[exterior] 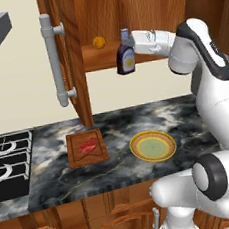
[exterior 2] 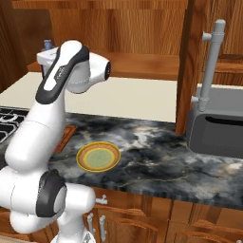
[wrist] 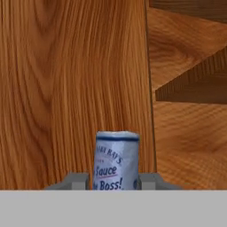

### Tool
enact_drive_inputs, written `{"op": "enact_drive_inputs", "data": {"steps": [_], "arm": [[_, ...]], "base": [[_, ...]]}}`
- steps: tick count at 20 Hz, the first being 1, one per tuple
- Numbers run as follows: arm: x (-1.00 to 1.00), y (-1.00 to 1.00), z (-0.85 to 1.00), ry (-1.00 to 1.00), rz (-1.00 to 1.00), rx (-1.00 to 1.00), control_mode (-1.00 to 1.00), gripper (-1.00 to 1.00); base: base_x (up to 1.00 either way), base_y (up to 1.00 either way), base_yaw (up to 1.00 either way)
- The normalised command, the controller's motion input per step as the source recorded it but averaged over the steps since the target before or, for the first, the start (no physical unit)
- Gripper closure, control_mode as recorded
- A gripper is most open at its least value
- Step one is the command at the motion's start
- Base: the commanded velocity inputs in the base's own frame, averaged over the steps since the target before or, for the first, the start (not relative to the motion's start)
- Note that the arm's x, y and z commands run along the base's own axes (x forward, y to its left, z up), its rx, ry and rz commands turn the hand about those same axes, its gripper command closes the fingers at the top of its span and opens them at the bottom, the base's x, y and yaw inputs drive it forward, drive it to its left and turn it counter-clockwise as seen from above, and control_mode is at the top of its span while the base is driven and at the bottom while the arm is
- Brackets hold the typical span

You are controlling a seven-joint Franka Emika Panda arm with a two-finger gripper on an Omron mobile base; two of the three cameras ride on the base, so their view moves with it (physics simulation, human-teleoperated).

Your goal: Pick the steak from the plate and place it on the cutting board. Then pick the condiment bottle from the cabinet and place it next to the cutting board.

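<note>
Cabinet (exterior: 74,50): I see its door open and a small orange ball (exterior: 98,42) on the shelf.
Board (exterior: 86,148): below the cabinet, holding the steak (exterior: 88,146).
Plate (exterior: 153,146): right of the board.
Arm: reaching level toward the cabinet.
Gripper (exterior: 126,42): clamped on the bottle (exterior: 125,58), just off the shelf edge.

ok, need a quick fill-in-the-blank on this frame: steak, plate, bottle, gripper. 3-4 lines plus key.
1. The steak lies on the ____.
2. The plate on the counter is ____.
3. The gripper is shut on the ____.
4. The condiment bottle hangs in front of the open ____.

Missing words: cutting board; empty; condiment bottle; cabinet
</note>
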Motion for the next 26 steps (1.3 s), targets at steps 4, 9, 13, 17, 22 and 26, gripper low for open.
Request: {"op": "enact_drive_inputs", "data": {"steps": [4, 9, 13, 17, 22, 26], "arm": [[-0.81, -0.08, 0.00, 0.00, 0.00, 0.00, -1.00, 1.00], [-0.75, -0.11, 0.00, 0.00, -0.01, 0.00, -1.00, 1.00], [-0.71, -0.15, 0.00, 0.00, -0.01, 0.00, -1.00, 1.00], [-0.66, -0.16, 0.00, 0.00, 0.00, 0.00, -1.00, 1.00], [-0.52, -0.06, -0.18, -0.01, 0.00, 0.00, -1.00, 1.00], [-0.48, -0.07, -0.31, 0.00, 0.00, 0.00, -1.00, 1.00]], "base": [[0.00, 0.00, 0.00], [0.00, 0.00, 0.00], [0.00, 0.00, 0.00], [0.00, 0.00, 0.00], [0.00, 0.00, 0.00], [0.00, 0.00, 0.00]]}}
